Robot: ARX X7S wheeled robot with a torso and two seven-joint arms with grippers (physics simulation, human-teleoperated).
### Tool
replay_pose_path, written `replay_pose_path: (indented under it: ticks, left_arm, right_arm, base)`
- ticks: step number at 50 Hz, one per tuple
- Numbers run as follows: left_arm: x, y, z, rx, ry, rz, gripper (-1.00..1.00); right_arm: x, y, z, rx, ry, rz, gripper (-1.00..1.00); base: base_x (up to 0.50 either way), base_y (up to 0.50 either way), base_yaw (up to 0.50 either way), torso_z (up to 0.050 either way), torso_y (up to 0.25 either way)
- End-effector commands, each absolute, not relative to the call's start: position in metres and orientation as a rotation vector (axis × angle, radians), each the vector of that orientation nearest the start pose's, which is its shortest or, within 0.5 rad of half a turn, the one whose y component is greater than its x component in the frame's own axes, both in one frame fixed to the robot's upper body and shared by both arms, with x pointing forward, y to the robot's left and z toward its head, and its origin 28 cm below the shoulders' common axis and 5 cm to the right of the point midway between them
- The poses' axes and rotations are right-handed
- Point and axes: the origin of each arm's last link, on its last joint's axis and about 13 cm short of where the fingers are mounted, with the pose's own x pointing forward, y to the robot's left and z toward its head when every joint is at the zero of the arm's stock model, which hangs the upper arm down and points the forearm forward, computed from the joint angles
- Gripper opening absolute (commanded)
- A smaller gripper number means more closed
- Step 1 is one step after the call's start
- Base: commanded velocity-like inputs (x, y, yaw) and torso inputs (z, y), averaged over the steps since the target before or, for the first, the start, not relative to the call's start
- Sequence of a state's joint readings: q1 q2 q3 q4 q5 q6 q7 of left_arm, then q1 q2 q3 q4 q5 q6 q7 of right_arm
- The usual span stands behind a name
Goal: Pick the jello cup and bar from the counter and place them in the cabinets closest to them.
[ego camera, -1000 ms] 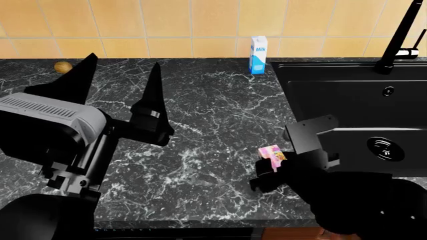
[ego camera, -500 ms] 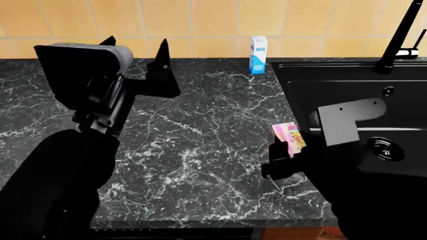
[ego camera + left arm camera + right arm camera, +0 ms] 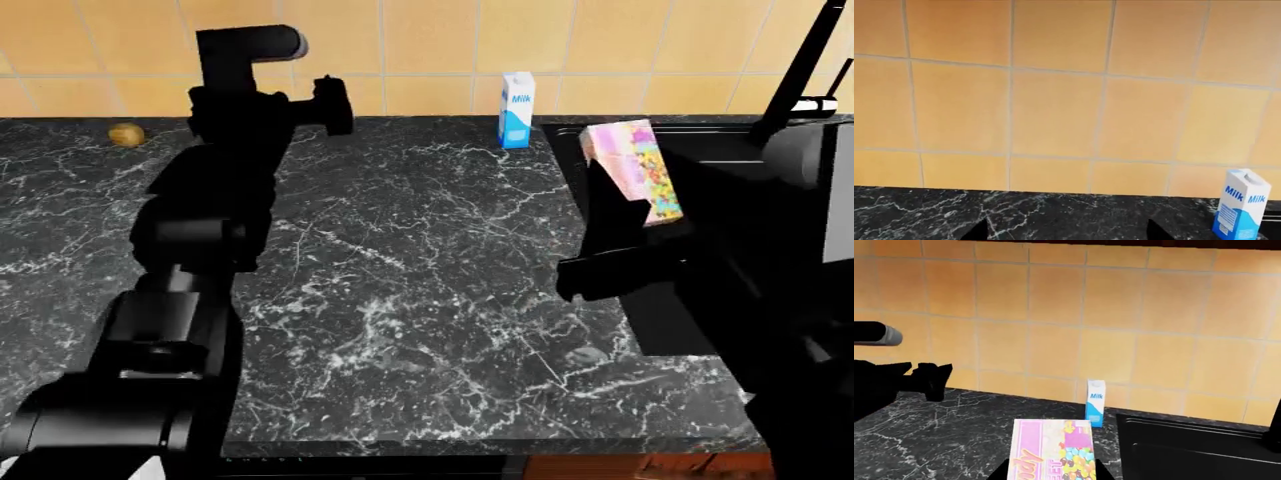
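Note:
The bar (image 3: 633,166), a pink packet with colourful speckled print, hangs tilted above the counter (image 3: 427,270) at the sink's left edge. My right gripper (image 3: 635,214) is shut on its lower end. In the right wrist view the bar (image 3: 1053,449) stands upright between the two dark fingers (image 3: 1102,473). My left gripper (image 3: 323,108) is raised near the back wall at the left. In the left wrist view its fingertips (image 3: 978,232) stand wide apart, open, with only counter (image 3: 1054,220) between them. The jello cup is out of view.
A blue-and-white milk carton (image 3: 515,108) stands at the back against the tiled wall, also seen as the carton (image 3: 1241,211) and the carton (image 3: 1095,403). A black sink (image 3: 694,150) with a faucet (image 3: 801,75) fills the right side. A small brown round object (image 3: 127,133) lies at the back left.
My right gripper has lifted the bar off the counter, up and to the right. My left arm has risen and swung toward the back wall.

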State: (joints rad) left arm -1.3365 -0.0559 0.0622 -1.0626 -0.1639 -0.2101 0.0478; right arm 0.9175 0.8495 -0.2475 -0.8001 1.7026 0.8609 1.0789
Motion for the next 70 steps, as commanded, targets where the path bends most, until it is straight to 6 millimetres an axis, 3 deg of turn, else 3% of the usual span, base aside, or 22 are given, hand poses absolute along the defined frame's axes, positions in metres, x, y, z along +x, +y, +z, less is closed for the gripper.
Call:
replay_pose_path:
  ticks: [1, 16, 34, 55, 66, 70]
  left_arm:
    - [0.437, 0.218, 0.216, -0.015, 0.024, -0.068, 1.0]
    - [0.437, 0.219, 0.213, -0.042, 0.033, -0.102, 1.0]
    - [0.437, 0.22, 0.213, -0.051, 0.008, -0.092, 1.0]
    - [0.437, 0.219, 0.212, -0.027, 0.008, -0.089, 1.0]
    - [0.437, 0.219, 0.212, -0.019, 0.011, -0.092, 1.0]
    - [0.437, 0.219, 0.212, -0.013, 0.01, -0.091, 1.0]
  right_arm:
    - [0.163, -0.118, 0.297, -0.076, -0.261, 0.165, -1.0]
    - [0.165, -0.114, 0.316, -0.143, -0.279, 0.155, -1.0]
    - [0.166, -0.111, 0.311, -0.191, -0.244, 0.164, -1.0]
    - [0.166, -0.113, 0.311, -0.132, -0.254, 0.166, -1.0]
    - [0.16, -0.111, 0.303, -0.157, -0.208, 0.103, -1.0]
    - [0.148, -0.108, 0.302, -0.169, -0.259, 0.057, -1.0]
  base:
    - [0.0, 0.0, 0.0, 0.0, 0.0]
    - [0.11, 0.0, 0.0, 0.0, 0.0]
    - [0.5, 0.02, 0.0, 0.0, 0.0]
    - [0.5, 0.02, 0.0, 0.0, 0.0]
    - [0.0, 0.0, 0.0, 0.0, 0.0]
    - [0.0, 0.0, 0.0, 0.0, 0.0]
